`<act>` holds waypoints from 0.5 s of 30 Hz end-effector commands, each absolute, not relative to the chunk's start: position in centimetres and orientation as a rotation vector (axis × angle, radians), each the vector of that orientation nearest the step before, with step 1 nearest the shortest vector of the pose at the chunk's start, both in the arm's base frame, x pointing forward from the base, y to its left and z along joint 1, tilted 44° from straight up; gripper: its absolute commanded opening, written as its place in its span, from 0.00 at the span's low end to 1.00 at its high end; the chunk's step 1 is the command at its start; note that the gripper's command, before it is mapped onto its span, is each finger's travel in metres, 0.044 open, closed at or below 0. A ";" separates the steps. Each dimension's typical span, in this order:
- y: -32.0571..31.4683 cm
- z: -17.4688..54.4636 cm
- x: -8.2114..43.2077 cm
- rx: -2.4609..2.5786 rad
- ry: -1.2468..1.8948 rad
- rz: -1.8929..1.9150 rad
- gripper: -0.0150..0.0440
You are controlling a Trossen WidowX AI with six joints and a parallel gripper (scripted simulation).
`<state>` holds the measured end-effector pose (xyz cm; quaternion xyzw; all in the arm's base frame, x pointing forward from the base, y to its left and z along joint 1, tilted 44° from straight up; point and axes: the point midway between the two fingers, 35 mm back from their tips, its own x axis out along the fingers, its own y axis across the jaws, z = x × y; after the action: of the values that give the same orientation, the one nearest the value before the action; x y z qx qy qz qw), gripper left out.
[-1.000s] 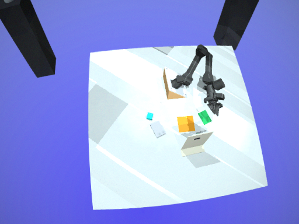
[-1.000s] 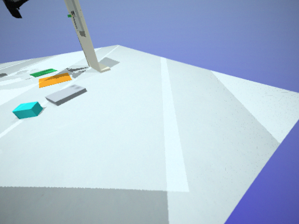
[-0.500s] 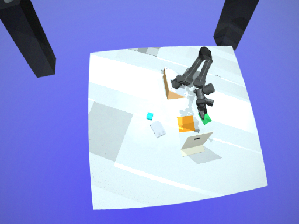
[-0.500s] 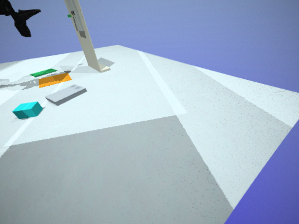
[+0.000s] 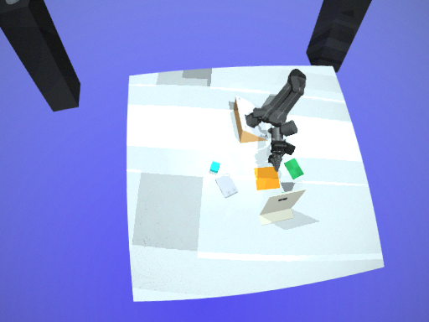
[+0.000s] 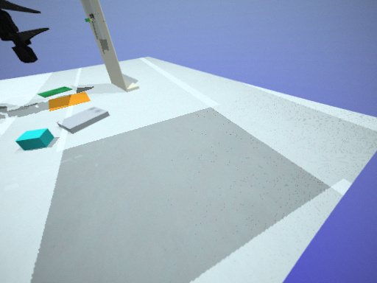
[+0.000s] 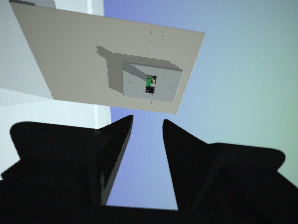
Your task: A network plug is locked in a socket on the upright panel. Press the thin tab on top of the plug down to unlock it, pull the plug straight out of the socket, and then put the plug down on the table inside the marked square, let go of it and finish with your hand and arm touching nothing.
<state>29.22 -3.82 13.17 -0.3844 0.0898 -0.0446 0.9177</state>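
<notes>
The beige upright panel (image 5: 273, 205) (image 6: 111, 68) (image 7: 65, 55) carries a grey socket plate (image 7: 164, 93). A small green plug (image 7: 149, 81) (image 6: 87, 20) sits in the socket; its tab is too small to make out. My gripper (image 5: 276, 169) (image 6: 44, 21) (image 7: 148, 121) is partly open and empty, held in the air in front of the panel. Its fingertips stand apart and touch nothing. In the wrist view the plug shows above the gap between them. An orange square (image 5: 266, 183) (image 6: 70, 101) and a green rectangle (image 5: 294, 168) (image 6: 55, 92) lie flat on the table before the panel.
A grey flat box (image 5: 226, 186) (image 6: 85, 119) and a cyan block (image 5: 214, 166) (image 6: 34, 140) lie left of the orange square in the top view. A wedge-shaped box with orange-brown sides (image 5: 239, 123) stands beside the arm. Two dark pillars (image 5: 46, 59) (image 5: 339, 29) show beyond the table.
</notes>
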 end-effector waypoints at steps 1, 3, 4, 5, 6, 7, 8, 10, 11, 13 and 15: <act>-3.9 13.0 29.3 -0.803 0.190 -0.096 0.52; -3.9 13.1 29.6 -0.806 0.191 -0.095 0.52; -3.9 13.2 29.9 -0.807 0.192 -0.095 0.52; -3.9 13.2 30.2 -0.807 0.192 -0.095 0.52; -3.9 13.3 30.4 -0.807 0.192 -0.095 0.52; -3.9 13.3 30.7 -0.807 0.191 -0.095 0.52; -3.9 13.4 31.0 -0.806 0.191 -0.095 0.52; -3.9 13.4 31.6 -0.805 0.191 -0.095 0.52; -3.9 13.4 31.9 -0.805 0.190 -0.095 0.52; -3.8 13.5 32.5 -0.804 0.190 -0.096 0.52; -3.8 13.5 33.1 -0.804 0.189 -0.096 0.52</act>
<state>32.27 -3.89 13.44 -0.3902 0.0922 -0.0460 0.9149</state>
